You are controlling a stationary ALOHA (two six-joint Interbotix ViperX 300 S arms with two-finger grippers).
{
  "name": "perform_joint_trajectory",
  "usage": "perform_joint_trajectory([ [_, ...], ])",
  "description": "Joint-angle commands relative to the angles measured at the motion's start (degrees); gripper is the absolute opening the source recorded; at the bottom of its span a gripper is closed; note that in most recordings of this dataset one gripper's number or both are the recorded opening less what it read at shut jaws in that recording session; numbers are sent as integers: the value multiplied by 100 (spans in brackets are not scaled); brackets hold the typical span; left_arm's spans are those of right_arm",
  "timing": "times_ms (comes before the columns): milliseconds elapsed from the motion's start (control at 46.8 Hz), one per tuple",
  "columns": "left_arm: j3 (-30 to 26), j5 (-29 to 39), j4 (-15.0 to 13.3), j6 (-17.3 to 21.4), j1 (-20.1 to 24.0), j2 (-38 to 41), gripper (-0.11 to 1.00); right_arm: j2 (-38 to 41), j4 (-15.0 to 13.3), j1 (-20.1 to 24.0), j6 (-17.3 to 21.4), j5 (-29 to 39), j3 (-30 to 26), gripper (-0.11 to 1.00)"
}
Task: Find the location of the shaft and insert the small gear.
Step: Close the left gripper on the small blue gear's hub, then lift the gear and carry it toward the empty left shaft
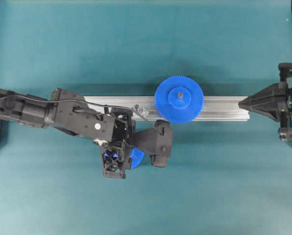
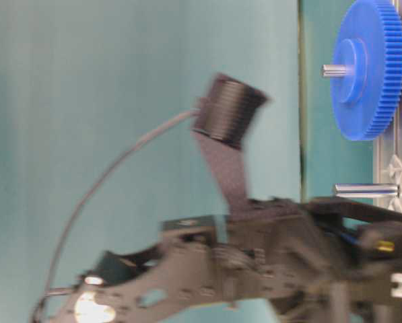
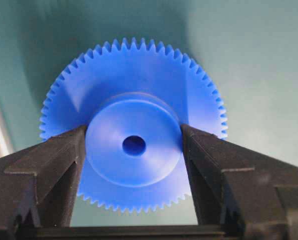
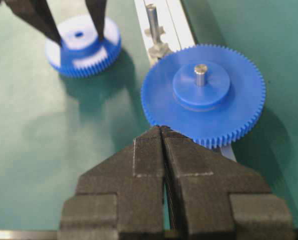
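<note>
The small gear (image 3: 134, 145) looks smooth, slightly glossy blue plastic; the shaft (image 4: 151, 20) and rail (image 1: 219, 107) look bare metal.

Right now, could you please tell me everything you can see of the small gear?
The small gear is bright blue plastic with fine teeth, a raised round hub and a dark centre hole. It is held above the green table, hub upward, beside the rail. The left gripper straddles its hub, fingers against both sides.
</note>
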Motion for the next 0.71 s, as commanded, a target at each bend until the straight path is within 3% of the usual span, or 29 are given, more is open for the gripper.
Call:
perform_joint_trajectory([
  [0, -290, 272, 18, 9, 26, -299, 63, 35, 0, -18, 62, -26, -53, 1],
  [299, -536, 809, 18, 26, 149, -562, 63, 35, 0, -18, 62, -26, -53, 1],
  [684, -624, 844, 18, 193, 396, -1178, 63, 35, 0, -18, 62, -18, -53, 1],
])
